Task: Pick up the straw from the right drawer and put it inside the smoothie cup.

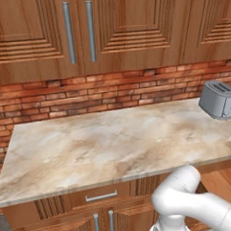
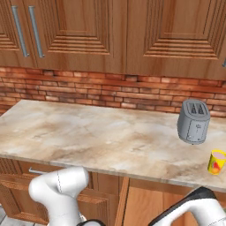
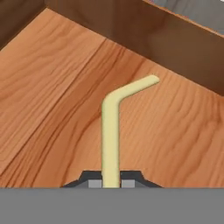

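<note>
A pale yellow bent straw (image 3: 110,131) runs up from between my fingertips in the hand view, its short end angled to the upper right. My gripper (image 3: 111,183) is shut on the straw's long end. Below the straw is the reddish-brown wooden floor of the right drawer (image 3: 52,87), with its side walls along the top. The yellow smoothie cup (image 2: 216,162) stands on the counter near its front edge, at the far right of the right base view. The arm reaches down below the counter front.
A grey toaster (image 2: 193,121) sits on the marble counter (image 2: 97,137) toward the back right, just left of the cup. Brick wall and wooden upper cabinets rise behind. Closed drawers and doors with metal handles (image 1: 101,196) line the counter front.
</note>
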You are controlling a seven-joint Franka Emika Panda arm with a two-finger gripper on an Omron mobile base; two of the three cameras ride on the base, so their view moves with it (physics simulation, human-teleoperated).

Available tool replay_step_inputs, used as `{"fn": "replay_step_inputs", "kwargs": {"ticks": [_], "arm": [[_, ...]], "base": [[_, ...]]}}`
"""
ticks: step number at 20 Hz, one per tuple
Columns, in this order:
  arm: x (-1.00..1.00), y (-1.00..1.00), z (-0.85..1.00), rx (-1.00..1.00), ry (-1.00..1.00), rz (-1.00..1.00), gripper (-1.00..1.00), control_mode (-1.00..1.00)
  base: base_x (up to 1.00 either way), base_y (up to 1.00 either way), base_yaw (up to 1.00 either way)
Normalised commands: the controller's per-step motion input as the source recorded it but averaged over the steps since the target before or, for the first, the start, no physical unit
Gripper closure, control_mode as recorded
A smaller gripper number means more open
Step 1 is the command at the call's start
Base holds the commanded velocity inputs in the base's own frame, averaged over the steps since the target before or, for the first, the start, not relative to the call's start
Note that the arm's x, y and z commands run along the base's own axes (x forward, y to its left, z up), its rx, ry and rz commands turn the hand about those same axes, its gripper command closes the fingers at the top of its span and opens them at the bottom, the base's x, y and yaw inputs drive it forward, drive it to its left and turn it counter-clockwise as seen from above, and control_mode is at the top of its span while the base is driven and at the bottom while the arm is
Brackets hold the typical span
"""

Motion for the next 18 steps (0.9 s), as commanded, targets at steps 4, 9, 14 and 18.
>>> {"fn": "replay_step_inputs", "kwargs": {"ticks": [4, 9, 14, 18], "arm": [[0.00, 0.32, 0.43, 0.25, -0.21, 0.00, 1.00, -1.00], [0.00, 0.33, 0.59, 0.26, -0.24, 0.00, 1.00, -1.00], [0.00, 0.24, 0.84, 0.22, -0.25, 0.00, 1.00, -1.00], [0.01, 0.29, 0.78, 0.19, -0.27, -0.01, 1.00, -1.00]], "base": [[0.00, 0.00, 0.00], [0.00, 0.00, 0.00], [0.00, 0.00, 0.00], [0.00, 0.00, 0.00]]}}
